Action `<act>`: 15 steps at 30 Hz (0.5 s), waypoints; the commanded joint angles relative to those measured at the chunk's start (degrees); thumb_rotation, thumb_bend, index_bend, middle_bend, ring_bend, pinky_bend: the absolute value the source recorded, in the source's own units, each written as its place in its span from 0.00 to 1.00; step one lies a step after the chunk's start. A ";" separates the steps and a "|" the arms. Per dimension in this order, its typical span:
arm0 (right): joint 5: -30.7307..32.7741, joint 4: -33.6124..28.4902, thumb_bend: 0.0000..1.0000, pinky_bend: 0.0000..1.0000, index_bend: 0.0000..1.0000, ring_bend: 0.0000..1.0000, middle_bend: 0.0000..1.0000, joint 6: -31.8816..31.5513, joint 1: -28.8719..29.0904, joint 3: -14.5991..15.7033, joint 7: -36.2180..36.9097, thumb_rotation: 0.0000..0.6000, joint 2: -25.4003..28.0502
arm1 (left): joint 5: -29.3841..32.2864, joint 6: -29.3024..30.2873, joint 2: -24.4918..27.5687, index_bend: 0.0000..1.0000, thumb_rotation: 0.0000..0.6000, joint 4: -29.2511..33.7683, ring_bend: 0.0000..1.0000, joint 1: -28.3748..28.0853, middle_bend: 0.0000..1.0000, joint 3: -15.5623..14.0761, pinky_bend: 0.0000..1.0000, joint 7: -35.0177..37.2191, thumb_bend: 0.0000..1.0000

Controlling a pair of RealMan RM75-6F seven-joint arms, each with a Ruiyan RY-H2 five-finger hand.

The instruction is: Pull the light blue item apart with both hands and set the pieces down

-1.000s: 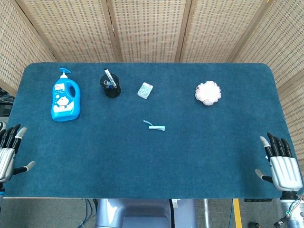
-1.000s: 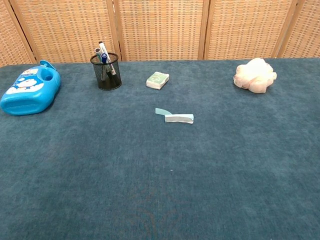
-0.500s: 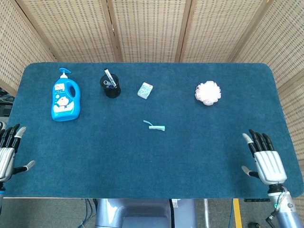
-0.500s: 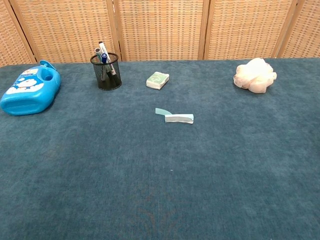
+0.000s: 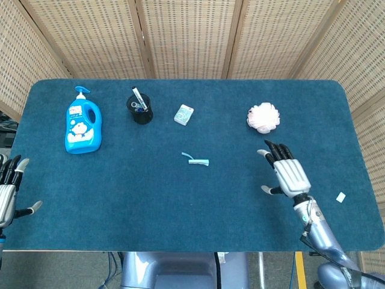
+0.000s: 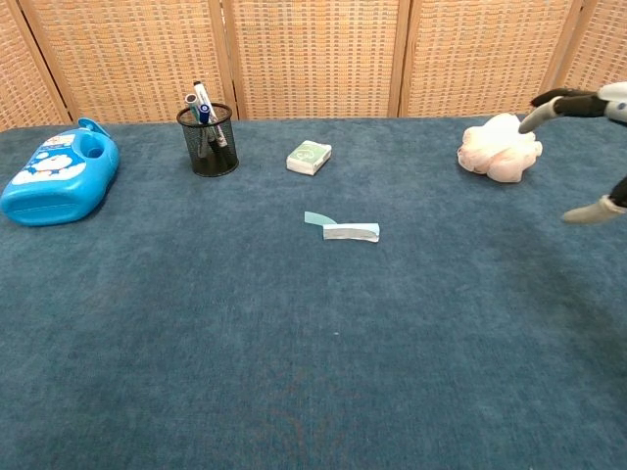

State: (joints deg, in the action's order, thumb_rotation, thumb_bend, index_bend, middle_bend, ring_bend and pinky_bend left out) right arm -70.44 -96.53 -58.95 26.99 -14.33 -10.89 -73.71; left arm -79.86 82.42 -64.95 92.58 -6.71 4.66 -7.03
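Note:
The light blue item (image 5: 196,159) lies flat near the middle of the blue table, a short strip with a curled tab at its left end; the chest view shows the light blue item (image 6: 343,228) in one piece. My right hand (image 5: 287,171) hovers to its right, fingers spread, holding nothing, well apart from it. In the chest view only the fingertips of the right hand (image 6: 586,157) show at the right edge. My left hand (image 5: 9,191) stays at the table's front left corner, fingers apart and empty.
A blue soap bottle (image 5: 81,127) lies at the back left. Beside it stand a black pen cup (image 5: 140,109) and a small pale green box (image 5: 184,114). A pink bath puff (image 5: 263,117) sits at the back right. A white scrap (image 5: 340,197) lies near the right edge.
My right hand has swept from the front right corner inward and further back over the table, toward the light blue item. The left hand has barely shifted. The item has not moved.

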 commanded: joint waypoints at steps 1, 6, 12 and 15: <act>7.46 1.04 0.11 0.00 0.26 0.00 0.00 3.33 5.15 -2.44 -6.25 1.00 -5.31 | 0.34 -0.40 -0.05 0.00 1.00 -0.15 0.00 -0.21 0.00 0.11 0.00 -0.03 0.00; 14.68 3.96 0.14 0.00 0.29 0.00 0.00 3.58 9.99 -3.75 -13.39 1.00 -11.03 | 1.32 -1.36 -0.09 0.00 1.00 -0.37 0.00 -0.62 0.00 0.42 0.00 0.00 0.00; 23.77 7.14 0.20 0.00 0.29 0.00 0.00 2.97 15.63 -5.55 -19.73 1.00 -17.16 | 2.68 -2.70 -0.07 0.00 1.00 -0.84 0.00 -1.08 0.00 0.74 0.00 0.33 0.00; 26.55 8.68 0.24 0.00 0.30 0.00 0.00 2.76 17.74 -5.84 -21.71 1.00 -19.49 | 3.33 -3.44 -0.10 0.00 1.00 -1.12 0.00 -1.37 0.00 0.88 0.00 0.39 0.00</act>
State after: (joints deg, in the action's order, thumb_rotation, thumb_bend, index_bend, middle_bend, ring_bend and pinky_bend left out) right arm -45.78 -89.36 -55.96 42.95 -19.56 -30.85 -91.37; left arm -76.67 79.12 -65.03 91.55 -7.99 5.49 -6.66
